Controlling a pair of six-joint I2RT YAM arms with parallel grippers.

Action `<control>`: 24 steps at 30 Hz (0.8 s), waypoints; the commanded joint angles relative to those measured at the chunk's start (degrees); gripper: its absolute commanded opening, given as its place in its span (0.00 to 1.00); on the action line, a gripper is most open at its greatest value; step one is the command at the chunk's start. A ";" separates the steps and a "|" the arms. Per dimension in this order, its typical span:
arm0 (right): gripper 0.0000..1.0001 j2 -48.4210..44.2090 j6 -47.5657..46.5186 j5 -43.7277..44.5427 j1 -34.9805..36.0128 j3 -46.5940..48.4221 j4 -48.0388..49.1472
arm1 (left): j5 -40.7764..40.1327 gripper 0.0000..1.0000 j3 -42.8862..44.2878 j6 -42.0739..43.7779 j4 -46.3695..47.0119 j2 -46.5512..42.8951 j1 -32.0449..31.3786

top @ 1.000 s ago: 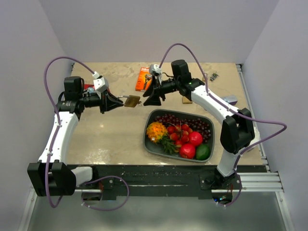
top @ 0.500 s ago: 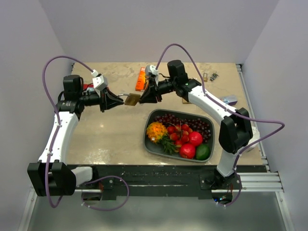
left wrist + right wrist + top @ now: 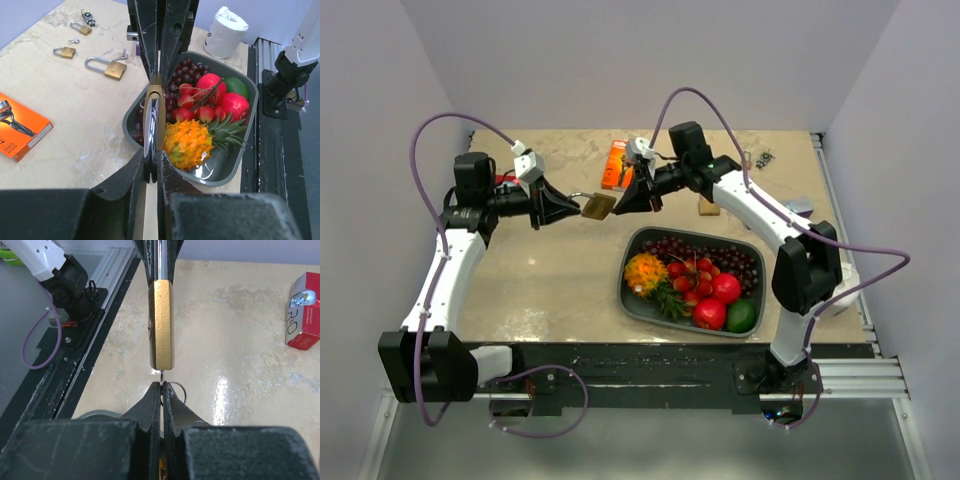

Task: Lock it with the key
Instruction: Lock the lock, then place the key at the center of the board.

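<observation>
A brass padlock (image 3: 597,206) hangs in the air between the two arms, above the table's middle. My left gripper (image 3: 565,207) is shut on its steel shackle (image 3: 151,120), which shows edge-on between the fingers in the left wrist view. In the right wrist view the padlock's body (image 3: 161,325) points its underside at my right gripper (image 3: 162,385). A thin key (image 3: 162,376) sticks out of that underside. The right gripper is shut on the key, and the key ring (image 3: 179,390) pokes out beside the fingertips.
A grey tray (image 3: 632,300) of fruit lies just right of and below the padlock. An orange box (image 3: 616,163) sits behind it. Several spare padlocks (image 3: 107,67) lie on the table at the far right, with a paper roll (image 3: 227,32) nearby and a red box (image 3: 304,310) at the far left.
My right gripper has closed from open onto the key. The left gripper has held the padlock almost still.
</observation>
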 commanded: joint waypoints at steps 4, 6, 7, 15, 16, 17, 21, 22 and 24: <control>0.00 4.76 -10.36 2.24 -7.43 2.02 -16.06 | 3.74 0.00 3.16 -2.97 9.26 -0.72 2.00; 0.00 5.21 -10.27 2.68 -8.57 1.85 -15.97 | 3.74 0.00 3.07 -3.77 10.23 -0.80 2.17; 0.00 5.73 -9.48 2.77 -9.01 1.67 -15.80 | 3.65 0.00 2.72 -4.29 10.58 -0.80 2.43; 0.00 5.47 -0.01 4.26 -10.94 0.01 -6.76 | 2.95 0.00 -0.89 -13.26 22.45 -2.12 2.79; 0.00 5.39 3.24 5.22 -11.30 -0.34 -5.09 | 2.77 0.00 -0.80 -13.17 22.19 -2.30 2.79; 0.00 5.47 4.66 6.02 -11.65 -0.96 -2.20 | 2.60 0.00 -0.80 -12.91 22.10 -2.21 2.79; 0.00 5.91 8.98 19.16 -13.58 -0.70 0.64 | 0.49 0.00 -0.63 -11.24 20.52 -2.30 2.79; 0.00 5.83 10.72 22.60 -13.76 -0.79 1.25 | 0.05 0.00 -0.63 -10.80 20.25 -2.56 2.88; 0.00 6.26 11.88 27.01 -14.46 -1.49 2.66 | -0.83 0.00 -0.80 -10.36 20.25 -2.65 2.79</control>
